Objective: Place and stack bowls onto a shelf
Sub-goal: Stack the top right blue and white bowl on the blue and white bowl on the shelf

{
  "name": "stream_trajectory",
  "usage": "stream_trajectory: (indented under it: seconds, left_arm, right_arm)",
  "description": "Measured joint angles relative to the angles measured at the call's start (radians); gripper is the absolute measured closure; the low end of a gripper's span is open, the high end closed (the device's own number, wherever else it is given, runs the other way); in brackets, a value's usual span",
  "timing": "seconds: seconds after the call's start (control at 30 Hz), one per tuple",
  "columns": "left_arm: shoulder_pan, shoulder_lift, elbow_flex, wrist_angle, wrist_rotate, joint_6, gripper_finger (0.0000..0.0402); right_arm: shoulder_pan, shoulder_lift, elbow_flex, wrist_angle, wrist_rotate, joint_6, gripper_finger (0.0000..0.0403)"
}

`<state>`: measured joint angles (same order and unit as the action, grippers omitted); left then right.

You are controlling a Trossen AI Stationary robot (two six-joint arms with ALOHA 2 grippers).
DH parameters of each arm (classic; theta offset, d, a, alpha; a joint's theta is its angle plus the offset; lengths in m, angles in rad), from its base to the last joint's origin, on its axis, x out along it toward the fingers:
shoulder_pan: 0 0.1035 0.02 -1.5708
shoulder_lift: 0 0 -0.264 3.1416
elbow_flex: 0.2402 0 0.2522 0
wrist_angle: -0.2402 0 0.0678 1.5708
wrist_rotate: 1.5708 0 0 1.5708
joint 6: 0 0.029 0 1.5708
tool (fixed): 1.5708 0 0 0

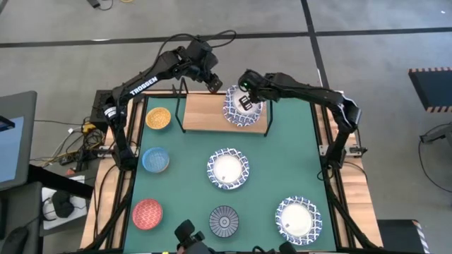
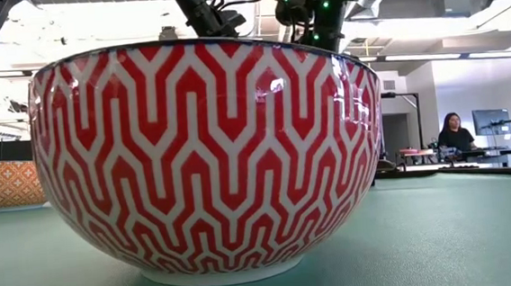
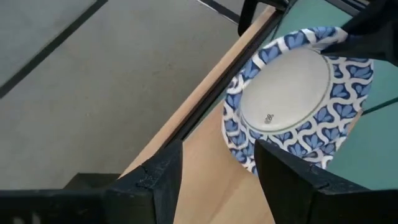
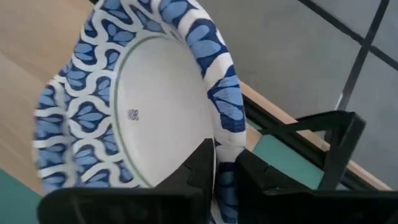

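Note:
A large white bowl with a blue pattern (image 1: 243, 111) is nearly level over the right half of the shelf (image 1: 205, 113), a light-wood board in a black wire frame. Its inside (image 3: 286, 87) faces up. My right gripper (image 1: 246, 103) is shut on its rim. My left gripper (image 1: 213, 83) hangs open above the shelf's far edge, beside the bowl and apart from it. Two more large blue-patterned bowls (image 1: 227, 168) (image 1: 296, 217) stand on the green mat. The yellow (image 1: 158, 118), light blue (image 1: 155, 160), red (image 1: 147, 213) and dark striped (image 1: 224, 220) bowls also stand there. My right gripper (image 4: 225, 168) pinches the bowl's blue-patterned rim (image 4: 227, 134), one finger on the outer wall and the other behind the rim on the inner side. It comes from above and the table's right. The bowl is tilted only a little, inside up; whether its base touches the board I cannot tell.
The shelf's left half (image 1: 199, 111) is bare wood, with thin black wire posts (image 1: 182, 106) at its edges. The red bowl (image 2: 207, 155) fills the low view, the yellow one (image 2: 1, 183) beside it. A person (image 2: 454, 134) sits far behind the table.

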<state>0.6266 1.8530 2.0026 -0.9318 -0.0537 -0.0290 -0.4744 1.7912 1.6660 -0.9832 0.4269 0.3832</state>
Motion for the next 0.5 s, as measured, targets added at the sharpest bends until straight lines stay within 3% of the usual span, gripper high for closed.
stream_trajectory:
  seconds: [0.5]
  left_arm:
    - [0.0, 0.0, 0.0, 0.006, 0.047, 0.002, 0.0219]
  right_arm:
    - [-0.026, -0.091, 0.02, -0.007, -0.003, 0.029, 0.0195]
